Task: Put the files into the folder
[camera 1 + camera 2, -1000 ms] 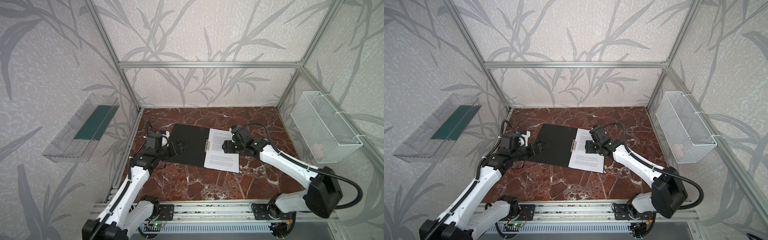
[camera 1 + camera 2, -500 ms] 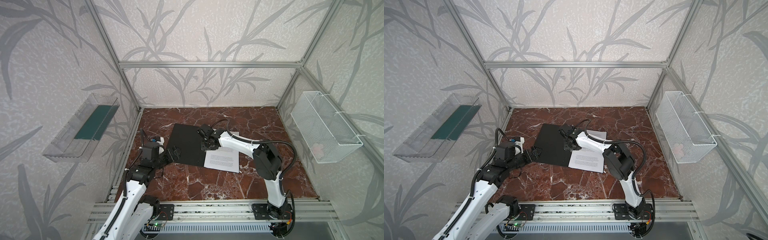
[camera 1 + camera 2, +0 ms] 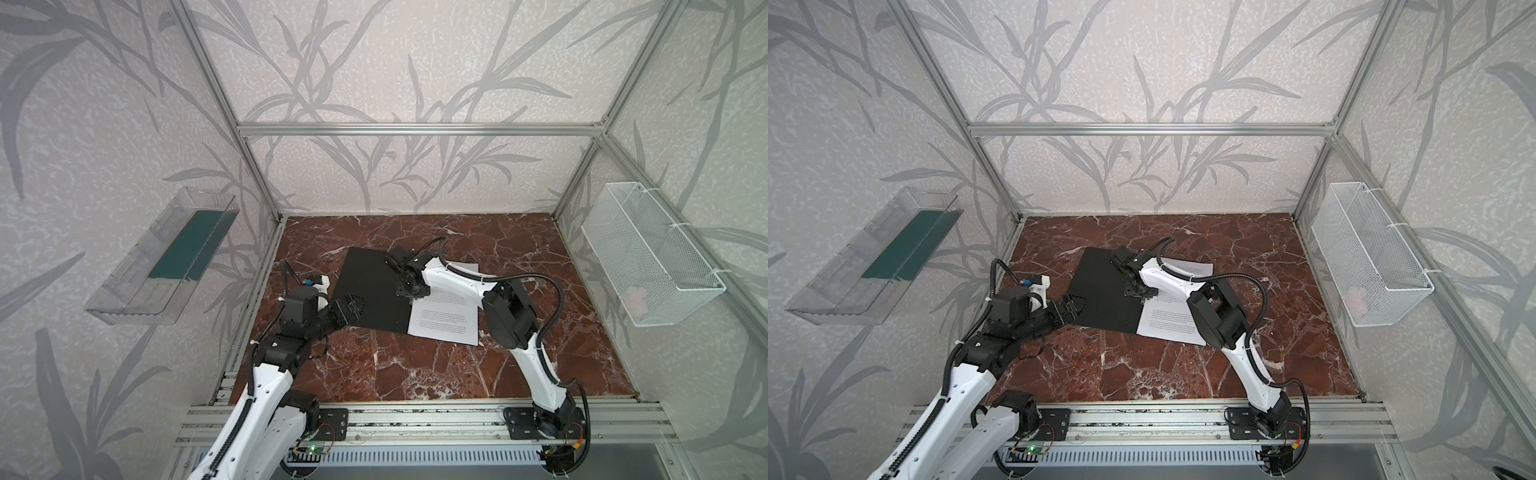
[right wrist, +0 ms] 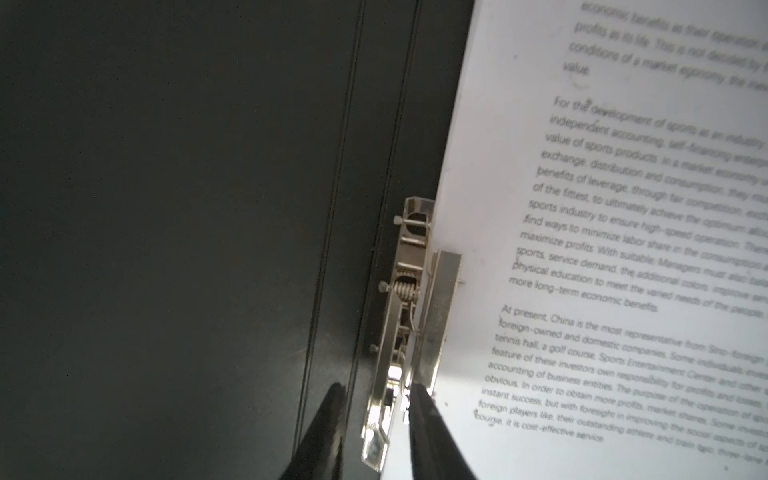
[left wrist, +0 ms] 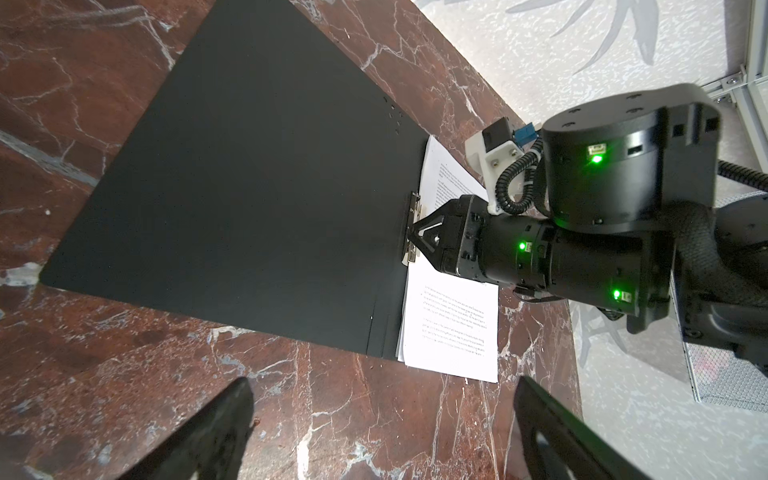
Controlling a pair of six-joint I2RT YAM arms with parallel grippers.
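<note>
- Right gripper [image 4: 376, 390] is straddling the metal clip [image 4: 409, 291] on the folder [image 3: 370, 291], jaws slightly apart, beside the files [image 3: 444, 324].
- Left gripper [image 5: 382, 386] is hovering wide open by its left edge.

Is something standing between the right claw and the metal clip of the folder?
Nothing visible does. In the right wrist view, the right claw straddles the end of the metal clip on the black folder, next to the edge of the files. Whether the fingers press it, I cannot tell.
</note>
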